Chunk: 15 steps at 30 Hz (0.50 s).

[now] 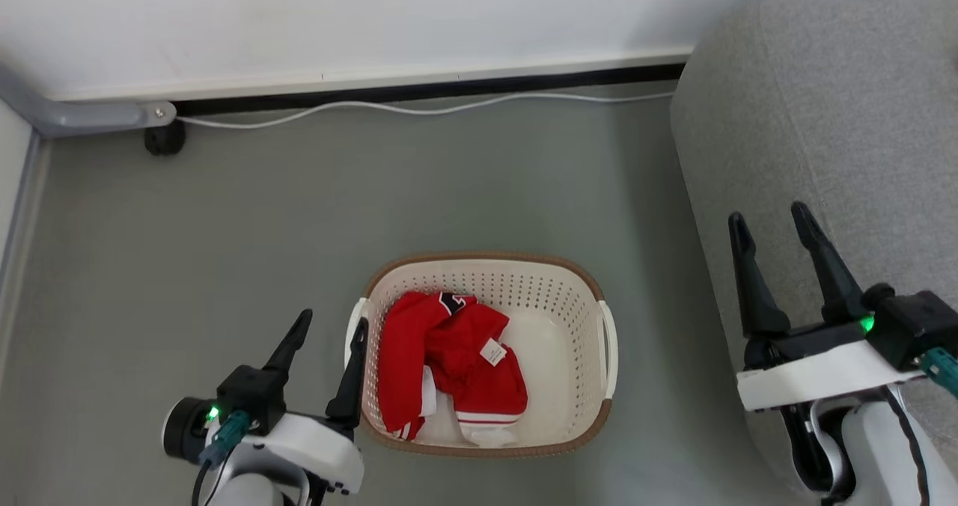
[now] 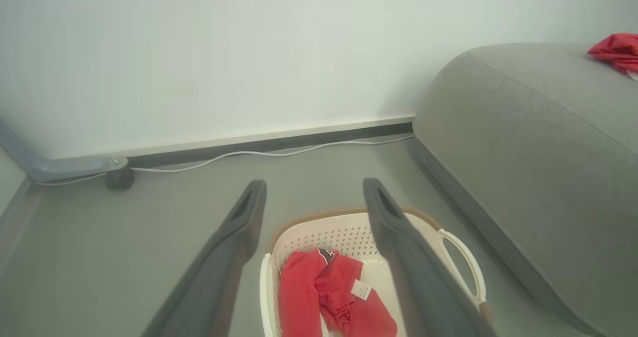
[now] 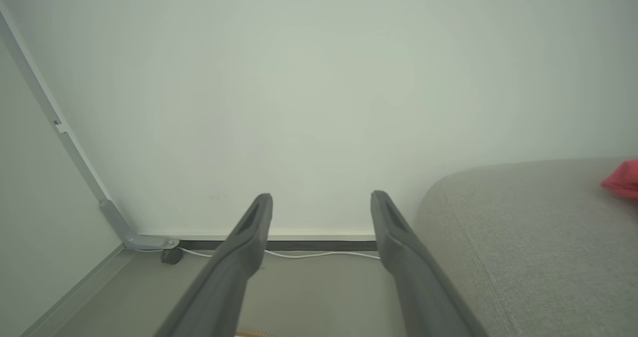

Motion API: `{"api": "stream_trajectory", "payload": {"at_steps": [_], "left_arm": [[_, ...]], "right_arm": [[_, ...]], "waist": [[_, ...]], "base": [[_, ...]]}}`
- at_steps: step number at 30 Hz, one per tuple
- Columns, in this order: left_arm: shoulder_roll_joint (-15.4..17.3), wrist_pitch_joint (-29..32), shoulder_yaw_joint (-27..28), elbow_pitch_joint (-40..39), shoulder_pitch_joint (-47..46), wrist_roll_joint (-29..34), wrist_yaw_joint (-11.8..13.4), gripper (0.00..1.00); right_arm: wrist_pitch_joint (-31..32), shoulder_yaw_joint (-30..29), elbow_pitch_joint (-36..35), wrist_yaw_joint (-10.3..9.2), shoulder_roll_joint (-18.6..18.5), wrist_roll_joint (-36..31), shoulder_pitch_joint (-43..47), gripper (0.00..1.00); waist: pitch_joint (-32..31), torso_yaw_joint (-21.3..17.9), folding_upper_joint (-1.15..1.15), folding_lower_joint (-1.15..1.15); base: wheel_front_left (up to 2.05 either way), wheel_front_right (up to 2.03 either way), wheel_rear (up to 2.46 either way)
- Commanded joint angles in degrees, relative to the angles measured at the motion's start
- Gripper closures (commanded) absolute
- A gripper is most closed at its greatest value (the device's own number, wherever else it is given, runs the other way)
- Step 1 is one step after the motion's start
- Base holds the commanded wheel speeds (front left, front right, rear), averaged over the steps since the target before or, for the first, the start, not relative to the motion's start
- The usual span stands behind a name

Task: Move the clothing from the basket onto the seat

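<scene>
soft red clothing [image 1: 449, 356] lies crumpled in the perforated oval basket [image 1: 524, 281] (left claw [image 1: 334, 317], right claw [image 1: 768, 214] spread wide).

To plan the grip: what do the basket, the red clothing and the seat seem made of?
Basket: probably moulded plastic, smooth cream, shown by perforated walls. Clothing: soft red fabric, it crumples in folds. Seat: grey woven upholstery, matte, grainy texture.

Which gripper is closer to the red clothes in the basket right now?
Left. The left gripper hangs open beside the basket at its left rim, next to the clothing; the right gripper is open by the seat, past the basket's other side.
</scene>
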Motion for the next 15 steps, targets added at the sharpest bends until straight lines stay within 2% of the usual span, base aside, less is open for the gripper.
{"api": "stream_trajectory", "payload": {"at_steps": [1,6,15], "left_arm": [[0.3,-0.3,0.4,0.9,-4.5,0.2,-0.2,0.0],[0.3,-0.3,-4.6,6.9,-12.5,1.8,0.4,0.0],[0.3,-0.3,-12.0,19.9,-27.5,5.8,-0.2,0.0]], "right_arm": [[-0.3,1.6,-2.3,0.08,-0.7,-0.4,-2.8,0.0],[-0.3,2.6,-4.2,0.08,-0.5,-0.7,-7.7,0.0],[-0.3,4.6,-6.3,0.08,0.2,-0.9,-15.5,0.0]], "waist": [[5.6,-1.4,0.0,0.0],[13.5,-3.0,0.0,0.0],[26.0,-5.6,0.0,0.0]], "base": [[0.0,0.0,0.0],[0.0,0.0,0.0],[0.0,0.0,0.0]]}}
